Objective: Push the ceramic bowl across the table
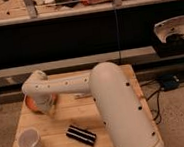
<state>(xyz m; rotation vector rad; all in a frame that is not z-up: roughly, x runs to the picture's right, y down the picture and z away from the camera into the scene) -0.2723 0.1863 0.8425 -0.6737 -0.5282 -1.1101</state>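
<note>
The ceramic bowl (32, 103) is sitting near the far left corner of the table (113, 93), mostly hidden behind the arm's wrist, with only an orange crescent of its left side showing. The gripper (51, 109) is hanging right at the bowl's near right edge, apparently touching it, though actual contact is hard to confirm because the wrist is covering the rim there. Its fingers are nearly closed, apparently with the bowl's rim between them, acting as a clamp rather than a blunt pusher. The relation that matters: the bowl is lying to the left of and slightly beyond the fingers, so any further push would likely drive it toward the table's left edge, which is already close. The bowl is round, so no long axis is steering the push. What the bowl contains cannot be seen. Nearer than the bowl, by the table's front left corner, a small white cup (29, 140) is standing upright and looking empty; a dark ridged rectangular object (81, 134) is lying right of the cup.
</note>
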